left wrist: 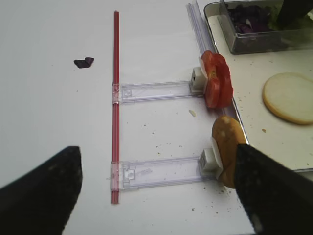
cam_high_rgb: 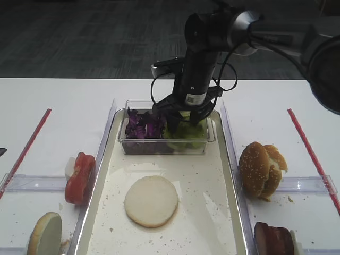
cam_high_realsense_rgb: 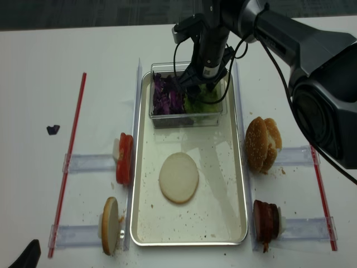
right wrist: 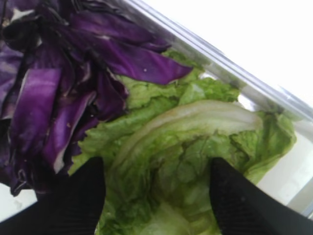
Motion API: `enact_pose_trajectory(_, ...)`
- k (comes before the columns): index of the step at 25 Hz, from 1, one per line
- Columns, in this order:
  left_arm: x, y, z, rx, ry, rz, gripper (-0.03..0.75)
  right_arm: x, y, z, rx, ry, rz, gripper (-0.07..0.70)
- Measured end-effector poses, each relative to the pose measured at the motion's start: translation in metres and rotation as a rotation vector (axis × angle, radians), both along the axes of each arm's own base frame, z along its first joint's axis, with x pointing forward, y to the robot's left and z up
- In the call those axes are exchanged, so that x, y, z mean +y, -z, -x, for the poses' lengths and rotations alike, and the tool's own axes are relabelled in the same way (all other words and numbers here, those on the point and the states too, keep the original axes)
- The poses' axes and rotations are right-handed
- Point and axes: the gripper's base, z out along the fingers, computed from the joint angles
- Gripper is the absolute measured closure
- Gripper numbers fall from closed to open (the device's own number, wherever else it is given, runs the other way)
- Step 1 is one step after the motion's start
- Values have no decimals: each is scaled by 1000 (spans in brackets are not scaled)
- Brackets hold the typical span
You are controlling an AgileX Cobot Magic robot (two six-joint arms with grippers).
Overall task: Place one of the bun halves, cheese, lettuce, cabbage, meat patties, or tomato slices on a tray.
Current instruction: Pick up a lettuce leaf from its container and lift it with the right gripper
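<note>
My right gripper (right wrist: 157,171) stands open inside the clear tub, one black finger on each side of the crinkled green lettuce (right wrist: 195,147). Purple cabbage (right wrist: 63,93) fills the tub's left half. On the silver-rimmed tray (cam_high_rgb: 207,180) a bun half (cam_high_rgb: 151,201) lies cut face up. Tomato slices (cam_high_rgb: 79,178) and another bun half (cam_high_rgb: 45,234) stand on edge left of the tray. Sesame bun halves (cam_high_rgb: 260,169) and meat patties (cam_high_rgb: 273,239) stand to its right. My left gripper (left wrist: 156,161) hovers open and empty over the table's front left. Cheese is out of view.
The clear tub (cam_high_rgb: 164,146) sits across the tray's far end. Clear plastic holders (left wrist: 156,90) hold the food at both sides. Red rods (cam_high_rgb: 26,151) (cam_high_rgb: 313,154) run along the outer edges. A cabbage scrap (left wrist: 84,62) lies on the table, far left.
</note>
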Motion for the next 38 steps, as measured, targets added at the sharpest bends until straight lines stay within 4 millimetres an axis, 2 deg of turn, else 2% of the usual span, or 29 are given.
enact_pose_trajectory(5, 0, 0, 0, 0, 0, 0, 136, 1, 8, -1, 15, 1, 5, 213)
enact_pose_trajectory(8, 0, 0, 0, 0, 0, 0, 136, 1, 7, -1, 14, 1, 4, 259)
enact_pose_trajectory(23, 0, 0, 0, 0, 0, 0, 136, 0, 8, 0, 23, -1, 7, 378)
enact_pose_trajectory(34, 0, 0, 0, 0, 0, 0, 136, 0, 8, 1, 27, -1, 8, 553)
enact_pose_trajectory(38, 0, 0, 0, 0, 0, 0, 136, 0, 8, 0, 25, -3, 12, 573)
